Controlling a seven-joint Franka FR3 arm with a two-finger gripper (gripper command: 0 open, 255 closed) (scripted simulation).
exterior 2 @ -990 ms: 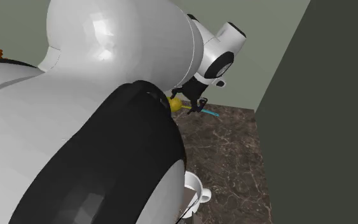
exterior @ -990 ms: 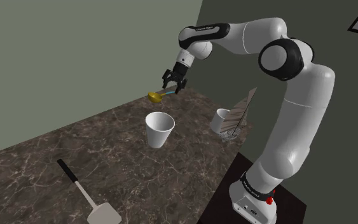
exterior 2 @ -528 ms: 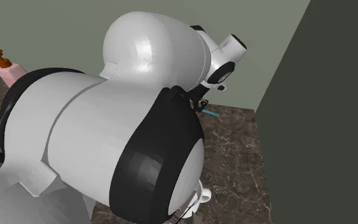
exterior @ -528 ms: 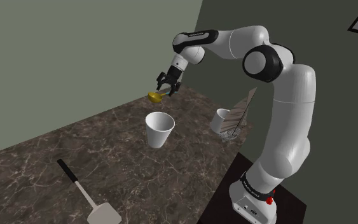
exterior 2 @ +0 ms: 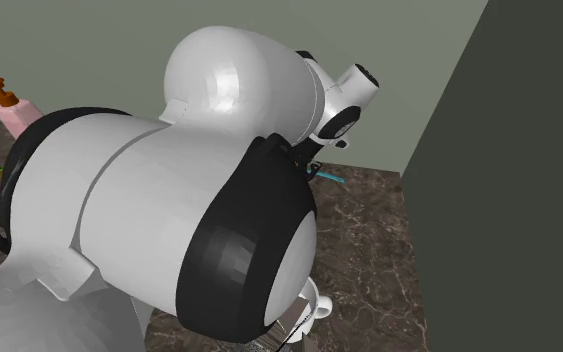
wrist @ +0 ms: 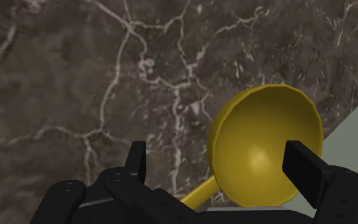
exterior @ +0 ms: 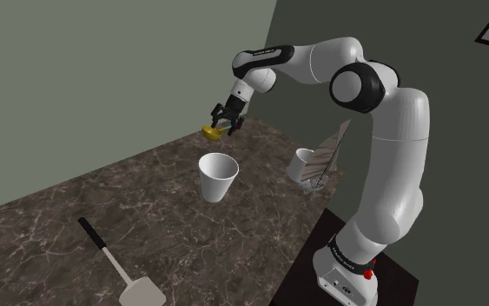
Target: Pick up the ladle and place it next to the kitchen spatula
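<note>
One ladle (exterior: 208, 132), yellow in the bowl with a blue handle, rests on the far end of the dark marbled counter (exterior: 160, 228), close to the grey-green wall (exterior: 103, 69). The black gripper (exterior: 225, 120) does not hold it yet: its jaws are open near the ladle's bowl and neck, and the bowl juts out toward the shoulder view's left. In the wrist view the yellow bowl (wrist: 266, 149) lies open side up on the veined stone. Its thin neck runs back between the two fingers (wrist: 137, 162) of the gripper (wrist: 217, 156).

In the second exterior view the blue handle (exterior 2: 331, 179) pokes out past the arm's bulk toward that view's right.

Just nearer than the ladle, a white cup (exterior: 218, 176) stands upright on the counter. To the shoulder view's right of the cup, by the counter's edge, is a white mug (exterior: 301, 163) with a grey slanted piece beside it.

The spatula (exterior: 121, 263), with a black handle and a white blade, lies flat at the near left of the counter, well apart from the ladle. In the second exterior view a pink bottle with an orange pump (exterior 2: 14, 110) stands at the far left.
</note>
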